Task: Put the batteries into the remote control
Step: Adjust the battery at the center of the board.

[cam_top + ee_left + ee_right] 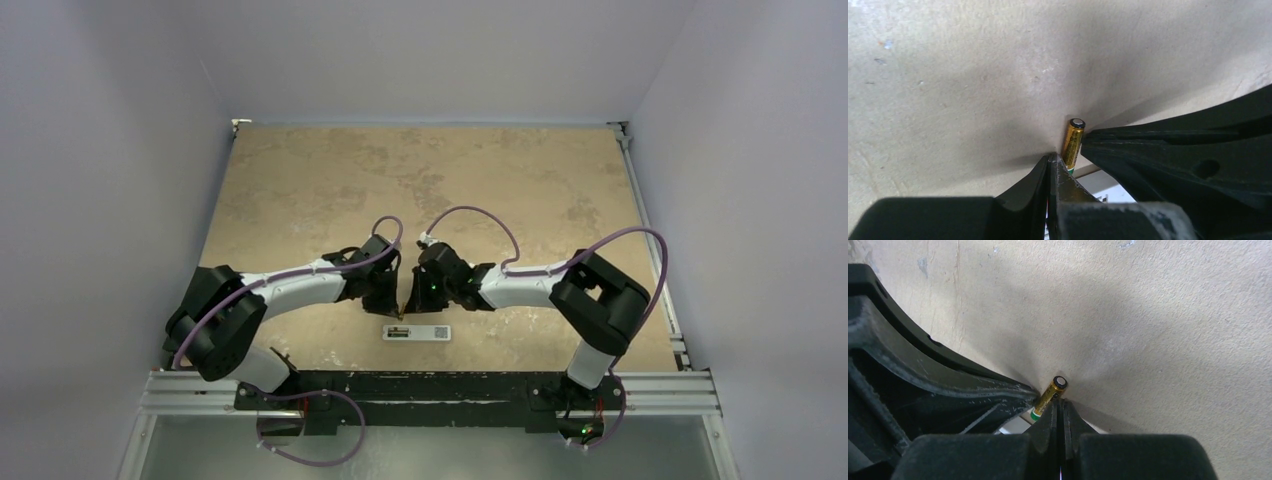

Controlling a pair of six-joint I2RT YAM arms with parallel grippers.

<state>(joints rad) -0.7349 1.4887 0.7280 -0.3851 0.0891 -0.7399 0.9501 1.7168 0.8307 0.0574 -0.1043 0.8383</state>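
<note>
The remote control (417, 332) lies back-up near the table's front edge, with a dark recess at its left end and a dark label at its right. A gold battery (1073, 142) (1052, 391) stands tilted just above it, pinched between the outer sides of both grippers' tips. My left gripper (396, 300) (1053, 159) is shut with nothing between its own fingers. My right gripper (409, 298) (1060, 404) is shut the same way and presses the battery from the other side. A white piece of the remote (1110, 192) (1010, 429) shows below the tips. Whether a second battery sits in the recess I cannot tell.
The tan tabletop (420, 180) stretches behind the arms. A metal rail (430, 392) runs along the near edge, just in front of the remote. Purple cables (470, 215) loop over both wrists. Grey walls close in the table's sides and back.
</note>
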